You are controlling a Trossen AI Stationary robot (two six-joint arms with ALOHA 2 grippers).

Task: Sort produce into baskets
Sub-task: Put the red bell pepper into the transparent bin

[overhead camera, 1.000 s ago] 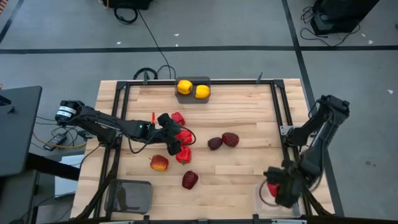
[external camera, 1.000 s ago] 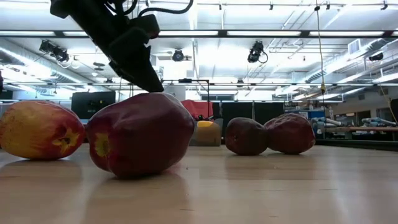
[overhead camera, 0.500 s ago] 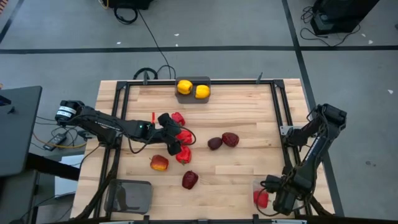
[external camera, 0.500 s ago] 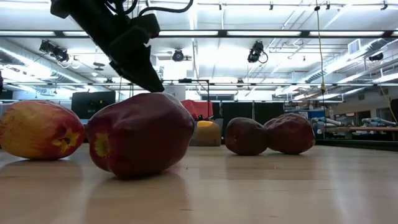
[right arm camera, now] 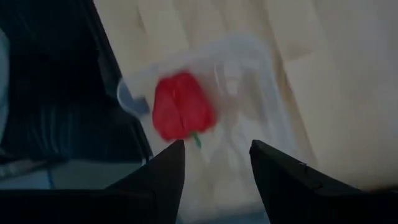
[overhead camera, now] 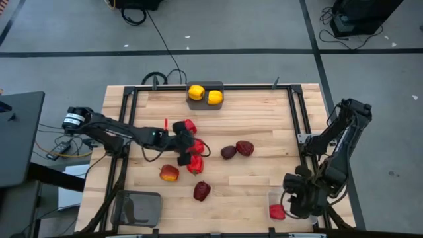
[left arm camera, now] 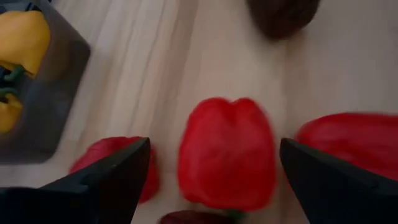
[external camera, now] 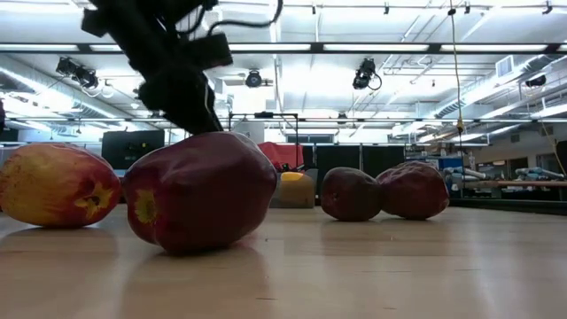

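My left gripper (overhead camera: 187, 149) is open above a cluster of three red peppers; in its wrist view (left arm camera: 214, 142) its fingers stand on either side of one pepper (left arm camera: 227, 152) without touching it. My right gripper (overhead camera: 294, 201) is open and empty above the clear bin (overhead camera: 272, 198) at the near right. One red pepper (right arm camera: 182, 107) lies in that bin. Two yellow fruits (overhead camera: 205, 94) lie in a dark bin at the far edge. A red-orange apple (overhead camera: 169, 173) and four maroon ones (overhead camera: 201, 191) rest on the table.
A second dark bin (overhead camera: 137, 208) stands at the near left corner. Two maroon apples (overhead camera: 236, 150) lie together at the table's middle. In the low view the near maroon apple (external camera: 199, 190) fills the foreground. A black frame (overhead camera: 297, 119) borders the table.
My right gripper has carried a red pepper toward the table's near edge and let it go; the pepper now lies in the clear bin, and the gripper has drawn back from it. My left gripper has turned slightly over the peppers.
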